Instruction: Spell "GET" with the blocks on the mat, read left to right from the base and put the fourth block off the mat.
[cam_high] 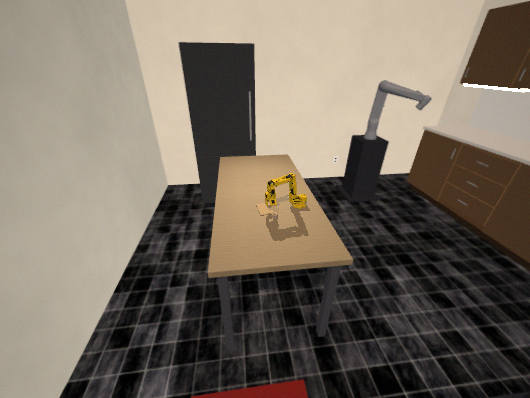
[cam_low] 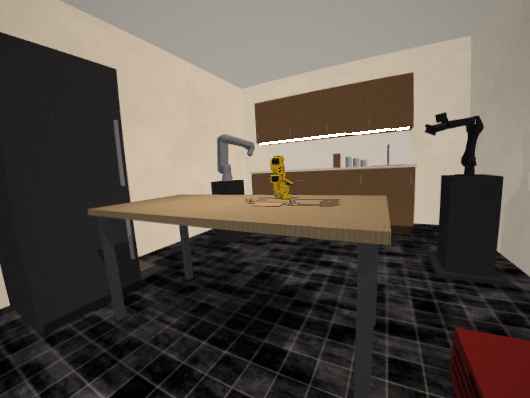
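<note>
The small yellow arm point(cam_high: 285, 189) stands in the middle of the wooden table and also shows in the exterior view point(cam_low: 279, 177). It bends down over the thin tan mat point(cam_high: 266, 208) point(cam_low: 267, 203), which lies flat on the table. My gripper point(cam_high: 271, 204) is low at the mat and shut on a block, too small to read its letter. Tiny blocks point(cam_low: 248, 200) lie by the mat's edge; their letters cannot be read.
The table point(cam_high: 272, 215) stands on a dark tiled floor. A black fridge point(cam_high: 220, 110) is behind it. A grey arm on a dark pedestal point(cam_high: 367, 160) and brown cabinets point(cam_high: 475, 185) stand to the right. A black arm on a pedestal point(cam_low: 467, 220) stands further off.
</note>
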